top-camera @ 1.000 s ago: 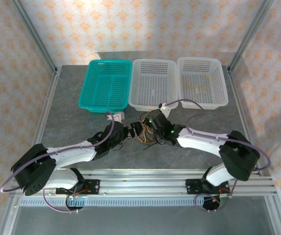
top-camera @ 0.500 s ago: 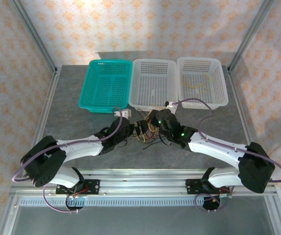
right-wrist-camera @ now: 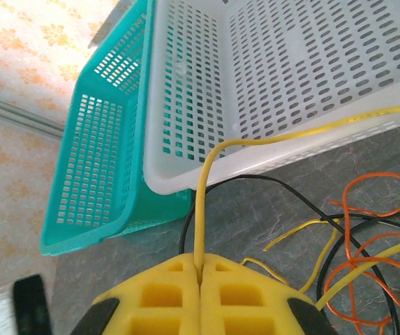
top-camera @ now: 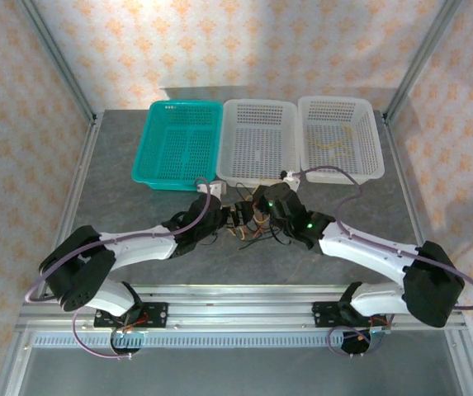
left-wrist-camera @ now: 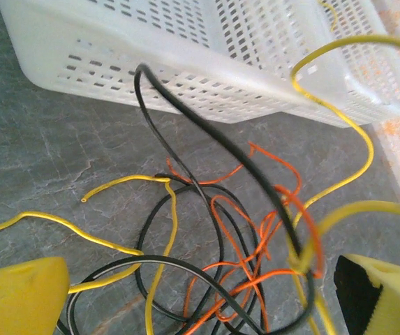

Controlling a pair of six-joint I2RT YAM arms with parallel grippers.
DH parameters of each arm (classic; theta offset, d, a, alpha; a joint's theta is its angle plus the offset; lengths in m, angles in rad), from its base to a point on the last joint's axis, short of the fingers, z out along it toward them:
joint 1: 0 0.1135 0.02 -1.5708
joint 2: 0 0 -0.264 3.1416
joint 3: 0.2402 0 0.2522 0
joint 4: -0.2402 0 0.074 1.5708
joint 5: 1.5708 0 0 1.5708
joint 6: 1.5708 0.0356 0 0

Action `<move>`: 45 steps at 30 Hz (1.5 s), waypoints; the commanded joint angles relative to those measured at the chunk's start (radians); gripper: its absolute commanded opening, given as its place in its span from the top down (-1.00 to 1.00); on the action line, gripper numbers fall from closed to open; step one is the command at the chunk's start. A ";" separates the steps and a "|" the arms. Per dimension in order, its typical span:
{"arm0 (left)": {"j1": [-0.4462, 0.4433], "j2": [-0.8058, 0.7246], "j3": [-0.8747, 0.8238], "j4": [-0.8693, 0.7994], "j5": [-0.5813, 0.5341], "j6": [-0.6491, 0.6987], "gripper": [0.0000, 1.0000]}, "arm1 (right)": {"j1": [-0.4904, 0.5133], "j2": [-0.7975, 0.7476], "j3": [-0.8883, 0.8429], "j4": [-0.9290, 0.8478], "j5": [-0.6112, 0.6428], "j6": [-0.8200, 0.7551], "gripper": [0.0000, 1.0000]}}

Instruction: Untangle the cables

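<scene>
- The right gripper [right-wrist-camera: 200,271] had its 2 yellow foam pads pressed together, pinching the thin yellow cable [right-wrist-camera: 201,209].
- From the pads, that cable rose straight up. It then bent off to the right across the front wall of the white perforated plastic basket [right-wrist-camera: 186,105].
- The left gripper [left-wrist-camera: 200,300] was spread wide and held nothing. Its 2 yellow foam fingers [left-wrist-camera: 18,296] sat at either side of the wrist view, with loose strands running between them.
- Whether any strand touched the left gripper's fingers could not be told.
- The thin black cable [left-wrist-camera: 217,136] arched up in a tall loop in front of the white basket's wall. Lower down it curled into rings on the grey stone-patterned tabletop [left-wrist-camera: 46,153].
- The thin orange-red cable [left-wrist-camera: 297,202] lay in loose loops on the tabletop, crossing the black rings and the yellow strands.
- From above, the tangle lay between the 2 grippers, just in front of the middle basket.
- 3 baskets stood in a row along the far side, with the teal perforated plastic basket [top-camera: 177,105] on the left and 2 white ones beside it.
- The right-hand white basket [top-camera: 339,101] held a pale yellow strand [top-camera: 333,144].
</scene>
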 commanded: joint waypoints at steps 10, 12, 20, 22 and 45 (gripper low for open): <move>0.009 0.095 0.094 0.013 -0.029 -0.001 -0.97 | -0.026 -0.072 0.015 -0.017 -0.013 0.019 1.00; 0.009 0.099 0.089 -0.003 -0.043 0.001 -0.96 | -0.032 -0.072 0.014 -0.020 -0.009 0.020 1.00; 0.009 0.124 0.050 0.001 -0.053 -0.013 -0.96 | -0.055 -0.146 0.026 -0.044 -0.010 0.012 1.00; 0.009 0.127 0.040 0.005 -0.056 -0.015 -0.96 | -0.061 -0.158 0.028 -0.053 -0.006 0.010 1.00; 0.011 -0.168 -0.058 -0.010 -0.050 0.139 -0.97 | -0.088 -0.141 0.092 -0.140 -0.038 -0.058 1.00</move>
